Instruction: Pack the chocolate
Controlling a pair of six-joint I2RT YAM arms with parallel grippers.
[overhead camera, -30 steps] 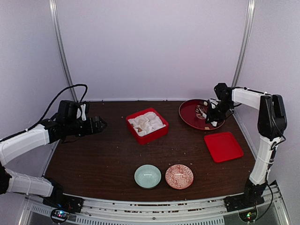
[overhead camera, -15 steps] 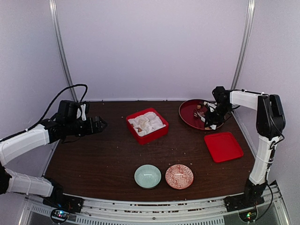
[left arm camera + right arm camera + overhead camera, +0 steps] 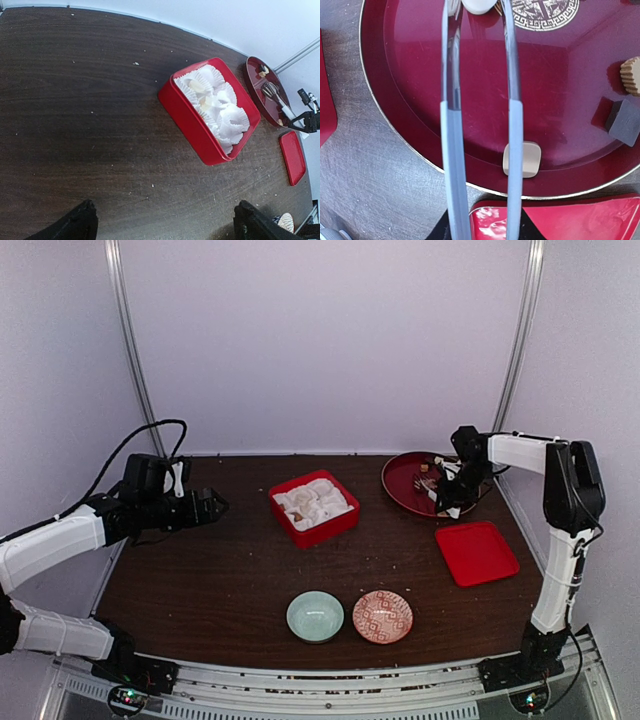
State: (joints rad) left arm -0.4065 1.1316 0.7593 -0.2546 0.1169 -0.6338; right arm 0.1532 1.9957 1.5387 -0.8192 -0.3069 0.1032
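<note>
Your right pincer [image 3: 448,492] is partly shut around the silver tongs [image 3: 451,150]. The chocolate [image 3: 521,159] bits lie on the dark red plate [image 3: 560,100] under them, one white bit [image 3: 479,5] at the tong tips. Your left pincer [image 3: 212,506] gapes wide, holding nothing. The right pincer has moved slightly down.

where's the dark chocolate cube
In the right wrist view the dark cube sits on the dark red plate, right of the tongs and just below a round tan piece.
</note>
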